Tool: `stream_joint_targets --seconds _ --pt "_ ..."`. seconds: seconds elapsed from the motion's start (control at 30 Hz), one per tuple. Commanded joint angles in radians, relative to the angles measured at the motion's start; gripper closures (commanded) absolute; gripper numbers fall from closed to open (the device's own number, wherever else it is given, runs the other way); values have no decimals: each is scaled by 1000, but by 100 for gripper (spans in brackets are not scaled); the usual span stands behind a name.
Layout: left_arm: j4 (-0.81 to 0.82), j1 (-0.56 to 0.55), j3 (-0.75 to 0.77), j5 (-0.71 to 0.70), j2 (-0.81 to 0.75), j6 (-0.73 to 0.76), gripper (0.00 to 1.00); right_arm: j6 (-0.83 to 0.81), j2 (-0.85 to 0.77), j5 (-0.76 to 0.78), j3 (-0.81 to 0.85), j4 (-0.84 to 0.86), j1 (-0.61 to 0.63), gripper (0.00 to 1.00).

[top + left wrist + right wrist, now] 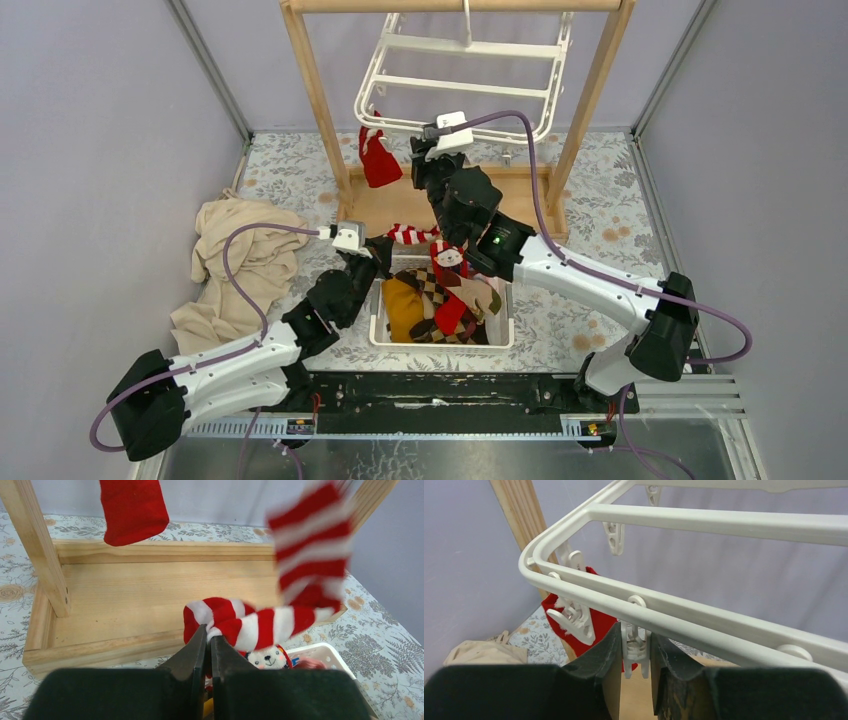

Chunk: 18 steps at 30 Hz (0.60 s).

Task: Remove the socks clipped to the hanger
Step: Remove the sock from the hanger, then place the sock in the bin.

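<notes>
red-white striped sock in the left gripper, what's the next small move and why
Probably carry the left gripper slightly back over the white perforated basket and open it: it is shut on the red-white striped sock, which hangs just past the basket's far rim.

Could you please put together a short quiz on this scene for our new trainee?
1. True or false: the left claw pinches the red-white striped sock.
2. What sits between the right claw's fingers? A) a white clip B) a sock C) nothing.
3. Which sock hangs clipped to the hanger?

Key: 1 true; 2 A; 3 the plain red sock.
</notes>
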Motion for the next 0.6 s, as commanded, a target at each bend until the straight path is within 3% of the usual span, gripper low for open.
stream_joint_targets --seconds 0.0,0.03,0.13,0.2,0.43,0.57 --pt "49 -4 -9 -14 -7 5 92 18 -49 -13 -6 58 -9 79" --pt "45 -3 -9 -11 -12 5 92 19 -54 -14 -11 57 -9 76" --pt "21 -3 2 6 -33 -11 92 32 -69 -14 -25 40 -9 45" --pt "3 -4 8 27 -57 -28 92 47 -93 -15 -49 27 -9 37" --pt "-152 -4 72 148 -144 -112 92 157 -245 -34 -204 -67 -9 23" --pt "-245 -5 117 241 -192 -175 91 213 -371 -37 -343 -123 -9 21"
